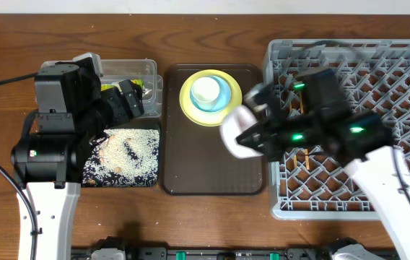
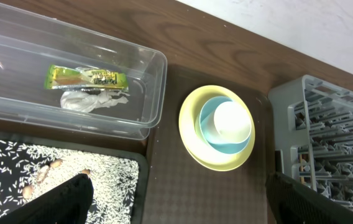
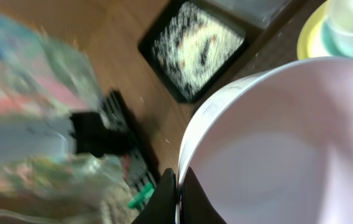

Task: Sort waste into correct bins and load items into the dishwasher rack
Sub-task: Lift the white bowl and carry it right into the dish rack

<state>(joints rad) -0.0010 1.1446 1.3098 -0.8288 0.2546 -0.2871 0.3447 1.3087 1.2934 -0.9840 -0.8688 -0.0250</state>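
To the left of the brown serving tray (image 1: 212,170) stand the two bins. The clear plastic tub (image 2: 155,68) is at the far side and holds the yellow-green snack wrapper (image 2: 86,78) with the crumpled white napkin (image 2: 92,99) just beside it. The black tray (image 2: 133,163) is at the near side, touching the serving tray's left edge, and the white rice scraps (image 2: 64,177) are spread over its floor. The left gripper (image 2: 178,180) hangs above the bins; its fingers are wide apart and nothing is between them.

On the far half of the serving tray sits the yellow plate (image 2: 192,146). The light blue bowl (image 2: 209,121) sits in it, and the small white cup (image 2: 232,121) in the bowl.

Over the right edge of the serving tray the right gripper (image 3: 178,186) carries the white bowl (image 3: 276,143); its fingers are closed tight on the bowl's rim.

To the right of the serving tray stands the grey dishwasher rack (image 1: 400,79). Thin wooden chopsticks (image 1: 304,154) show among its pegs, partly hidden by the right arm.
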